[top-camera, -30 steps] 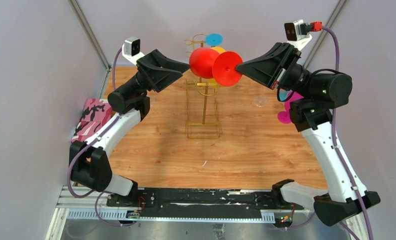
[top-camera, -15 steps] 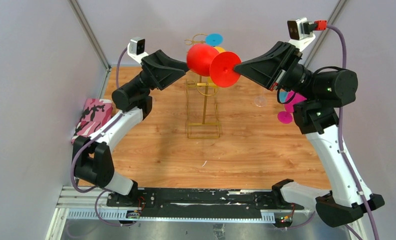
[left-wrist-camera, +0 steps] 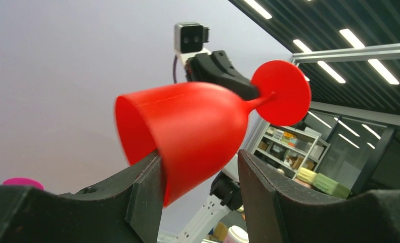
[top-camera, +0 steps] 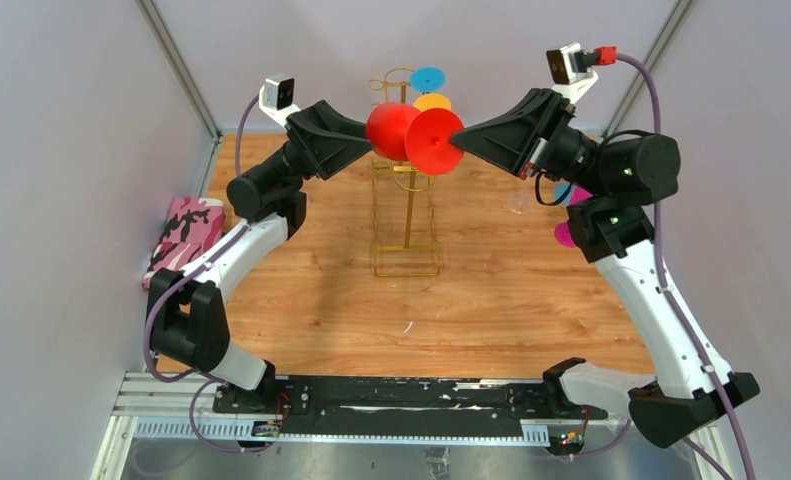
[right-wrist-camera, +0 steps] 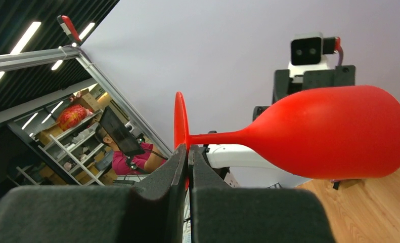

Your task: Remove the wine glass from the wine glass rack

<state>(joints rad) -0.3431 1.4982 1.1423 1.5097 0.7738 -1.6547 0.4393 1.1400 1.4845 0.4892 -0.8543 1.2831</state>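
The red wine glass (top-camera: 392,130) lies on its side in the air, level with the upper hooks of the gold wire wine glass rack (top-camera: 408,215). My right gripper (top-camera: 461,141) is shut on the edge of its round foot (right-wrist-camera: 179,121); the stem and bowl (right-wrist-camera: 334,131) point away from it. My left gripper (top-camera: 367,140) is open, its fingers either side of the bowl (left-wrist-camera: 197,126). The left finger (left-wrist-camera: 147,182) touches the bowl and the other finger (left-wrist-camera: 253,177) stands clear. I cannot tell whether the glass still touches a hook.
A blue foot disc (top-camera: 427,77) and an orange one (top-camera: 432,101) show at the rack's top. Pink glasses (top-camera: 569,234) and a clear glass (top-camera: 518,203) stand at the right behind my right arm. A pink patterned block (top-camera: 183,238) lies at the table's left edge.
The right gripper has carried the red glass a little to the left. The left arm has stayed around the bowl.
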